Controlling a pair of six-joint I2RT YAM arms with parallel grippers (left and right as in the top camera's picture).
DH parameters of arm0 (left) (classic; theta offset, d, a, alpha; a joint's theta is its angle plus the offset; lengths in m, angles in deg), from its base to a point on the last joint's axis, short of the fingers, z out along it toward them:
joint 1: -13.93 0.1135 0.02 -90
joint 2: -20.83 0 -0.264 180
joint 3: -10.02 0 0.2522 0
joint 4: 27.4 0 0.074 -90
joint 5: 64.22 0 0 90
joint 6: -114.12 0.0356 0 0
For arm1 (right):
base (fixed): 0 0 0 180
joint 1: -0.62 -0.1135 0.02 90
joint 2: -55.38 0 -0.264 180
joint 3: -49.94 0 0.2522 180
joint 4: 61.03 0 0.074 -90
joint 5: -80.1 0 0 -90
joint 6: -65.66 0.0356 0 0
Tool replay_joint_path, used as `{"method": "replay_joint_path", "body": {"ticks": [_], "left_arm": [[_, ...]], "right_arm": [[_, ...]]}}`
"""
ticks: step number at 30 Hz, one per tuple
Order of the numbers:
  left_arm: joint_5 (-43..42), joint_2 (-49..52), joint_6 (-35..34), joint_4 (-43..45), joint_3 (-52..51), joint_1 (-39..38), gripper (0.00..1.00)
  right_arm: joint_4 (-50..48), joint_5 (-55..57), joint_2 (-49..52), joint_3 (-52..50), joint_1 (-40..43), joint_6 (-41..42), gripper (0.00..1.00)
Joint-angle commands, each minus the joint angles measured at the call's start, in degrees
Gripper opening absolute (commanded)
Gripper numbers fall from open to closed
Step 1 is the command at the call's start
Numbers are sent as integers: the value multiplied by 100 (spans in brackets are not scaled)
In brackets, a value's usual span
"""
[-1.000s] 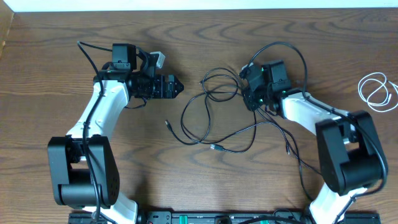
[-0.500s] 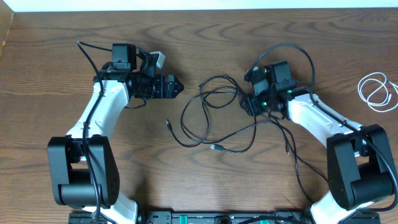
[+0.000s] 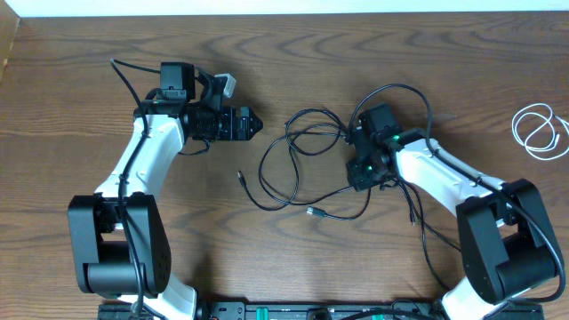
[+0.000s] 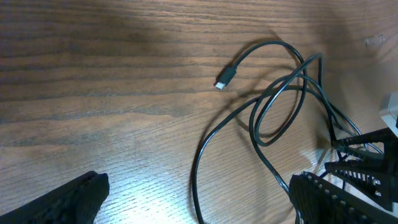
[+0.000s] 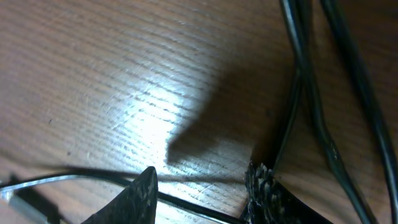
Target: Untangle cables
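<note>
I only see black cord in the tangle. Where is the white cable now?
In the overhead view the white cable lies coiled at the far right, apart from the black cable.

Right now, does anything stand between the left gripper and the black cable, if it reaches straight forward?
Nothing visible does. Only bare table lies between the open left gripper and the nearest loop of the black cable. The right gripper is on the tangle's far side.

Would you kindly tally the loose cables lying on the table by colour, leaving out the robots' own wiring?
Black cable: 1
White cable: 1
Total: 2
</note>
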Motion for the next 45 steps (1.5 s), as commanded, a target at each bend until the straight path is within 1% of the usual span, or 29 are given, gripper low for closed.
{"method": "replay_joint_path", "body": {"ticks": [1,4,7,10,12,14,16,19,21,22,30,35,37,40,41,42,43,44,45], "left_arm": [[50,-120,-33,-7,-57,13,98],[50,-120,-33,-7,-57,13,98],[50,-120,-35,-4,-57,13,98],[48,-120,-35,-4,-57,13,98],[50,-120,-33,-4,-57,13,98],[50,-120,-35,-4,-57,13,98],[50,-120,-33,-4,-57,13,98],[50,-120,-33,-4,-57,13,98],[50,-120,-33,-4,-57,13,98],[50,-120,-33,-4,-57,13,98],[50,-120,-33,-7,-57,13,98],[50,-120,-33,-7,-57,13,98],[50,-120,-33,-7,-57,13,98],[50,-120,-33,-7,-57,13,98],[50,-120,-33,-7,-57,13,98],[50,-120,-33,-7,-57,13,98],[50,-120,-33,-7,-57,13,98],[50,-120,-33,-7,-57,13,98],[50,-120,-33,-7,-57,13,98]], "right_arm": [[7,468,-15,-4,-116,675,43],[9,839,-15,-4,-216,1003,45],[7,1108,-15,-4,-293,1121,54],[-168,1064,-15,-4,-328,1119,59],[-162,1008,-37,52,-326,1119,56],[98,994,-114,177,-326,1121,55],[345,1075,-264,308,-326,1117,56],[533,1266,-496,343,-321,992,61],[697,1414,-544,341,-315,990,61],[774,1480,-542,339,-315,992,60],[774,1532,-173,-9,-315,1038,55],[774,1506,216,-57,-315,1300,52],[741,1377,363,-57,-315,1340,50],[669,953,461,-57,-315,1335,42],[634,769,461,-57,-315,1333,37],[538,549,459,-55,-315,1333,27],[452,313,455,-52,-315,1333,6],[404,125,455,-42,-315,1329,1],[385,39,452,-26,-308,1303,1]]}}
